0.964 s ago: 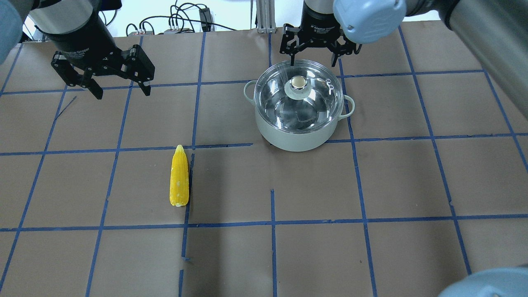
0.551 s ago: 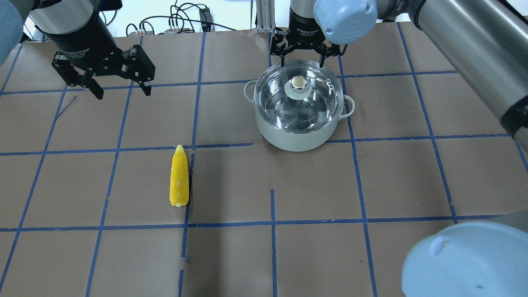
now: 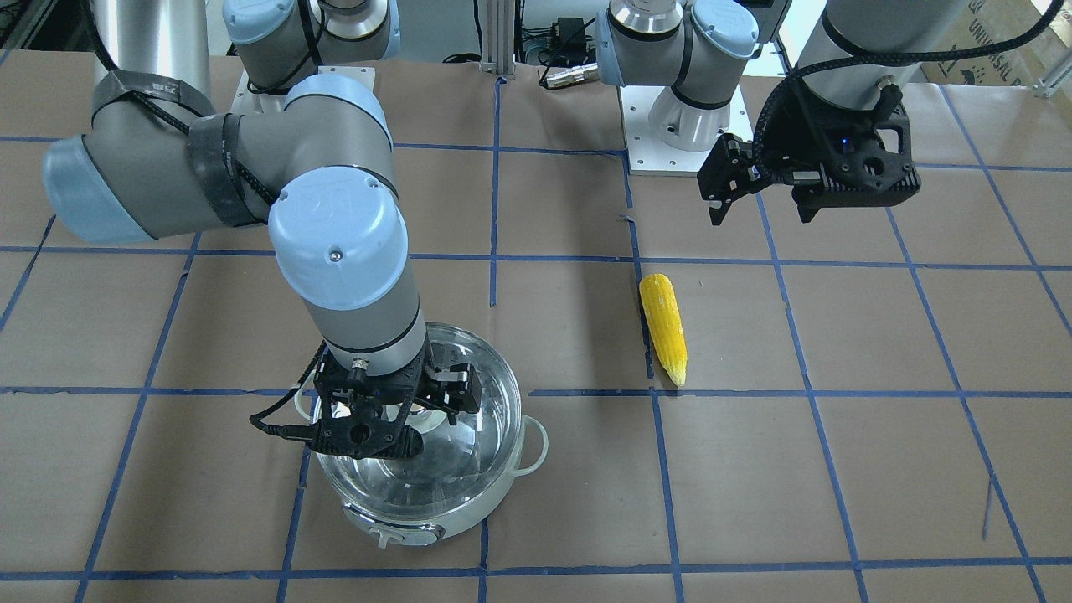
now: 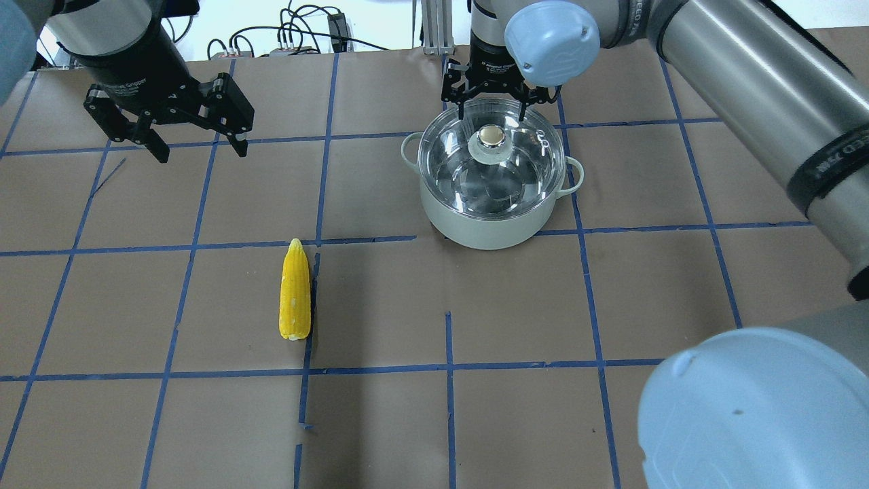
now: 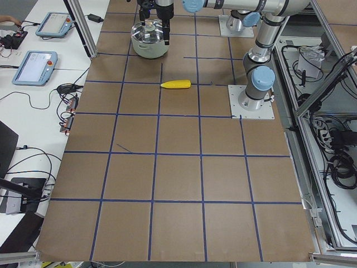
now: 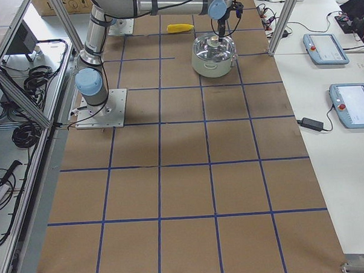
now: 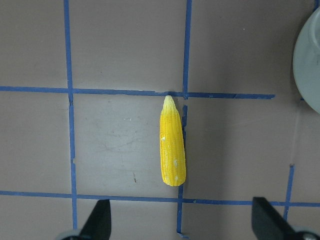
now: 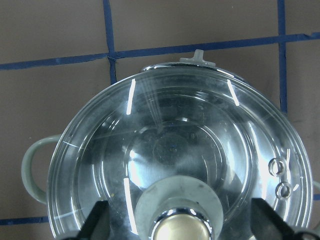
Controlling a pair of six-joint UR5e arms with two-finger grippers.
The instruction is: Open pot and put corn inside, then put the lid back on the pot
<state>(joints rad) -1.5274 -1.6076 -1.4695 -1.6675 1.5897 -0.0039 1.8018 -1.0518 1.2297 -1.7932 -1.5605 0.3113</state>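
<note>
The pot (image 4: 489,221) stands at the table's far right-centre with the glass lid (image 4: 506,173) on it and the lid's knob (image 4: 490,138) in the middle. My right gripper (image 4: 491,114) is open and hangs just above the lid, a little beyond the knob. In the right wrist view its fingers (image 8: 97,220) stand on either side of the knob (image 8: 181,220), apart from it. The corn (image 4: 295,292) lies flat on the table, tip away from me. My left gripper (image 4: 201,153) is open and empty, high at the far left. The left wrist view shows the corn (image 7: 172,145) below.
Brown paper with blue tape grid lines covers the table (image 4: 611,305). Cables and a metal post (image 4: 434,27) lie beyond the far edge. My right arm's elbow (image 4: 753,407) fills the near right corner. The pot's rim (image 7: 310,65) shows at the left wrist view's right edge.
My right gripper has moved left and away from me, to over the lid near its knob. The left arm, corn and pot have not moved.
</note>
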